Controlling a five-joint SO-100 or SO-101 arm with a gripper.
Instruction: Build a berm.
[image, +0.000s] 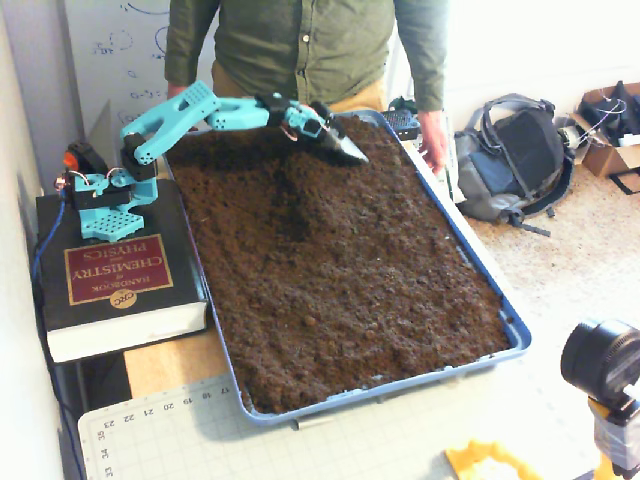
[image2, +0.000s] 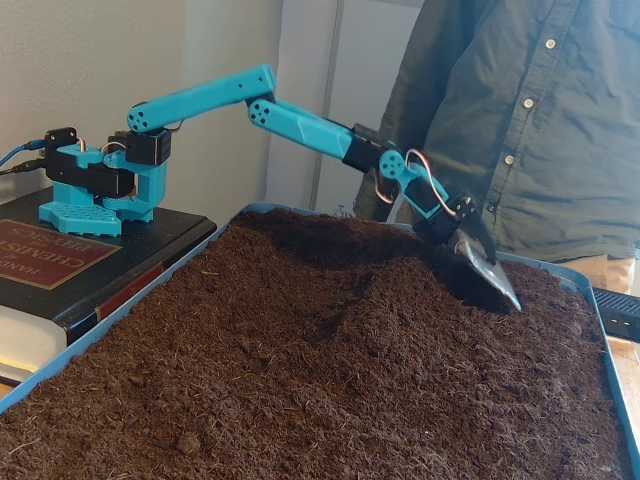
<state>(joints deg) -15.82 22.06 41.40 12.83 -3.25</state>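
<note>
Dark brown soil fills the blue tray (image: 515, 330) almost to its rim.

High fixed view: my gripper (image: 345, 150) is stretched out to the far end of the tray and carries a flat metal blade (image: 350, 152), clamped between the jaws, with its tip down at the soil surface. The berm (image: 290, 205) is only faintly formed: a low ridge with a shadowed flank that runs from the far end toward the middle of the tray. Its long axis follows the tray's length. It lies to the left of my blade in this view, and nearer the camera. The loose level soil right of the blade is the stock to be moved.

Low fixed view: the gripper (image2: 478, 262) is tilted downward with the blade (image2: 490, 270) touching or just entering the soil on the right. The berm (image2: 350, 300) rises left of it, its crest running toward the camera. I judge that the coming stroke must drag soil leftward, across the ridge's axis, onto its near flank. The person (image2: 520, 120) stands just behind the tray, close to my reach.
</note>
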